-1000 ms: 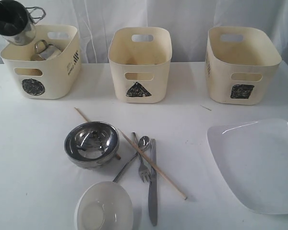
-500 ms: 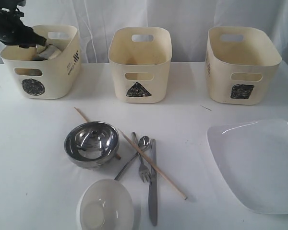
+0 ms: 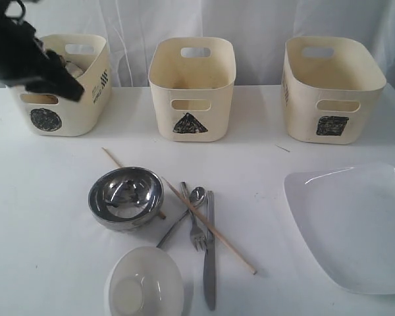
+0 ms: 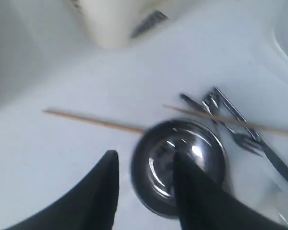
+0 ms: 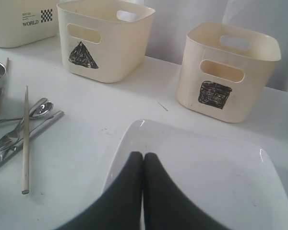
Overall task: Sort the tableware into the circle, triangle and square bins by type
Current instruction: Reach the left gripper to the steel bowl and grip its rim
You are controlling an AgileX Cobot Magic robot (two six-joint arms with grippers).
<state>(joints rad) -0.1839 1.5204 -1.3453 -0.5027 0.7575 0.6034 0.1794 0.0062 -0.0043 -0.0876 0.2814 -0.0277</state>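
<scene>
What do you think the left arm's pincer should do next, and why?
Probably lower toward the steel bowl. The left pincer is open and empty, up near the circle bin, and its wrist camera shows the bowl right beneath its tips. The bowl is not yet in any bin, so it looks like the likeliest next pick.

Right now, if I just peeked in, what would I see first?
Likely the three cream bins lined up at the back: the circle bin, triangle bin and square bin. Next, the shiny steel bowl in the middle beside the cutlery, and the big white plate at the right. The black left gripper hangs open by the circle bin.
</scene>
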